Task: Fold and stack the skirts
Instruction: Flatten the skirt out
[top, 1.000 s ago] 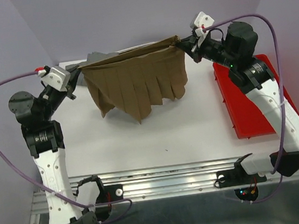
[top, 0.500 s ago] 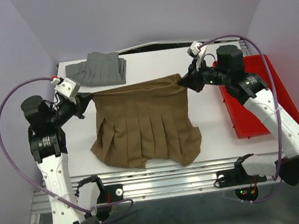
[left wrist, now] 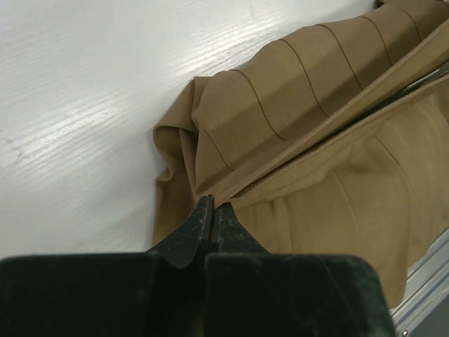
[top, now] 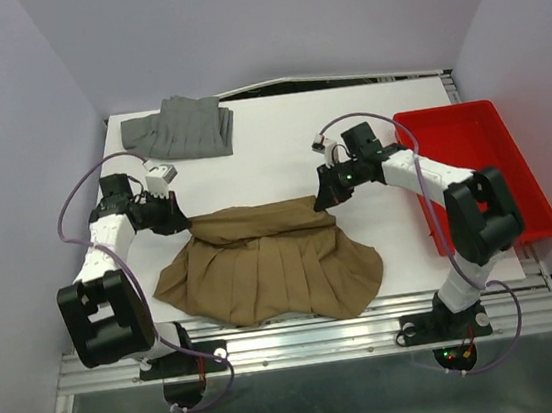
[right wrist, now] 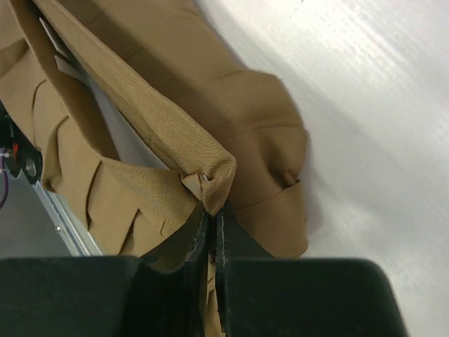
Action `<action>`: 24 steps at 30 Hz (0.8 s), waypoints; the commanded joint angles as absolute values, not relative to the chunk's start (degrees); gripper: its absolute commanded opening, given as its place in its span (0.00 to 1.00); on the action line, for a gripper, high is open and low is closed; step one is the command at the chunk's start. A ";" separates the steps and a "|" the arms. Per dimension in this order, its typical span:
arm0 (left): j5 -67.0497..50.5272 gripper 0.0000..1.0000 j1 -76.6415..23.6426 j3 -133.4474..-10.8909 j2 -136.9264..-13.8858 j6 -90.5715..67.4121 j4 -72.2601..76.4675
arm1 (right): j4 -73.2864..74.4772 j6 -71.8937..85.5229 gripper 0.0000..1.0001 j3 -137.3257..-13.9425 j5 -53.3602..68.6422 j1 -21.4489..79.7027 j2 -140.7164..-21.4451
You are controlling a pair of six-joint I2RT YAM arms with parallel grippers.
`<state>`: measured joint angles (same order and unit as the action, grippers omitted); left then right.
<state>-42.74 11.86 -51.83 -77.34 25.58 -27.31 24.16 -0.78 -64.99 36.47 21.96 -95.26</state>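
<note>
- White table [top: 280, 161] is seen mid-frame.
- The grey skirt [top: 178, 128] is laid at upper left.
- The brown skirt [top: 264, 268], at lower middle, is pinched at one corner by the closed left gripper [top: 185, 221].
- Its other corner is pinched by the closed right gripper [top: 322, 201].
- A red tray [top: 460, 144] is set at right.

You have a white desk [top: 280, 161] with three things lying on it. At its far left corner lies the grey skirt [top: 178, 128], folded into a compact bundle. The tan-brown skirt [top: 268, 268] lies toward the near middle, its pleats fanned out to the near edge and its waistband bunched along the top. The red tray [top: 468, 130] sits along the right side, well apart from the grey skirt.
</note>
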 commanded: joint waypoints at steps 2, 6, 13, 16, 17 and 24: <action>-36.20 0.00 12.22 -57.38 -85.22 24.88 -19.25 | 25.93 -1.76 0.01 -75.57 33.67 19.34 -104.40; -38.31 0.00 11.87 -66.15 -92.79 21.37 -18.63 | 26.10 -0.18 0.23 -85.76 32.96 16.27 -110.91; -43.50 0.65 12.30 -71.90 -96.42 18.38 -15.83 | 26.02 3.69 0.83 -95.27 38.84 12.74 -116.89; -45.87 0.98 13.80 -70.93 -96.24 14.69 -14.15 | 25.93 5.88 0.86 -95.89 39.99 12.22 -119.44; -46.31 0.98 14.23 -70.93 -96.50 13.55 -13.80 | 25.84 7.19 0.86 -96.15 40.77 11.69 -120.40; -46.40 0.97 16.17 -68.21 -98.35 8.26 -9.23 | 20.84 15.46 0.85 -95.98 44.47 11.69 -127.08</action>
<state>-44.36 15.33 -69.67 -97.84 12.53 -13.63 24.82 9.63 -95.15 41.41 11.38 -125.29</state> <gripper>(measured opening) 0.985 0.859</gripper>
